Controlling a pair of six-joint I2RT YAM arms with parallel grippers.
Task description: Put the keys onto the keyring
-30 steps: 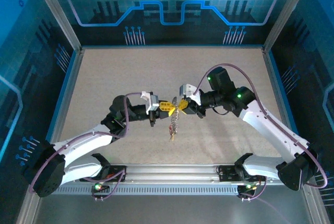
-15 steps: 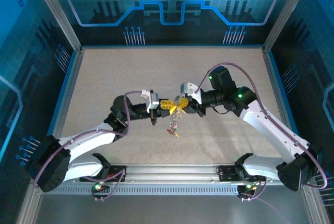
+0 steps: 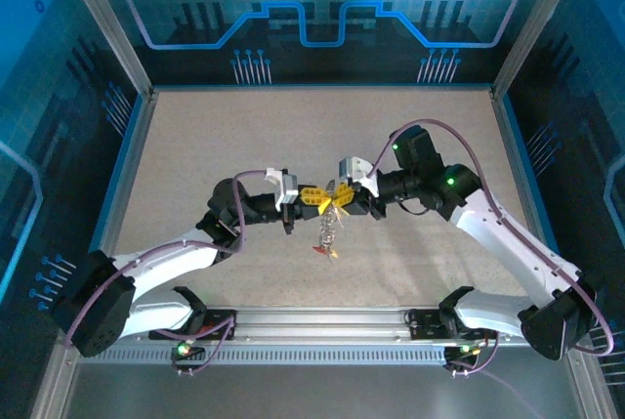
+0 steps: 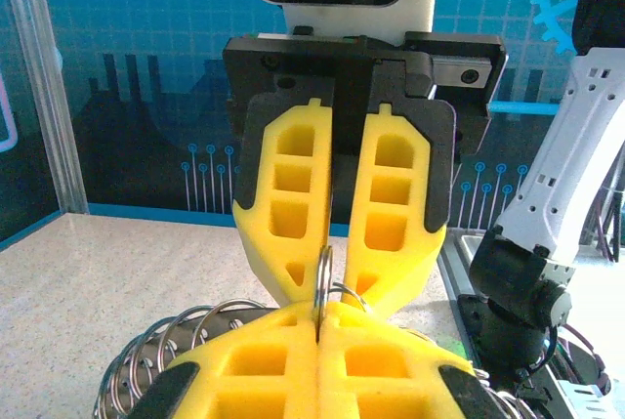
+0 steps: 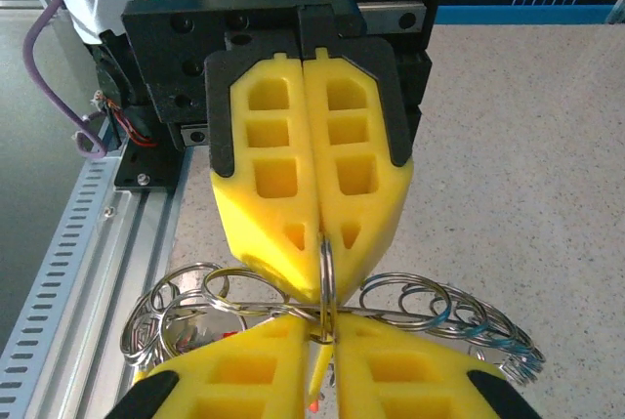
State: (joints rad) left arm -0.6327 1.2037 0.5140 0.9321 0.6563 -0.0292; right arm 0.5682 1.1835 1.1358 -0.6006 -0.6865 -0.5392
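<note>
1. Both arms are stretched in over the speckled beige bench (image 3: 215,146) and meet tip to tip near its middle. The left end effector (image 3: 317,198) comes from the left on blocky yellow plastic fingers, and the right end effector (image 3: 341,194), with the same yellow fingers, comes from the right.
2. Between them sits the thin, silvery round metal keyring (image 4: 323,277), seen edge-on and upright, held up off the bench right where the two sets of tips meet.
3. The left end effector (image 4: 319,321) is squeezed closed. In its own wrist view its fingers (image 4: 244,370) press together along one seam, and the ring's edge runs straight into that seam.
4. The right end effector (image 5: 327,329) is slightly open. Its fingers (image 5: 410,380) reach the keyring (image 5: 327,272) from the right, while the left end effector (image 5: 322,265) grips the same ring from the far side.
5. In the left wrist view, the right end effector (image 4: 332,287) shows only a narrow slit between its fingers, with the ring's edge in that slit.
6. Small metal loops (image 3: 327,235) dangle in a cluster straight below the meeting point, with a fleck of red and yellow at the bottom. Whether the lowest one touches the bench, I cannot tell.
7. A bunch of small silvery wire loops (image 5: 186,307) fans out to either side of the pinched ring.
8. A ribbed aluminium rail (image 3: 322,321) runs along the near edge, between the arm bases.
</note>
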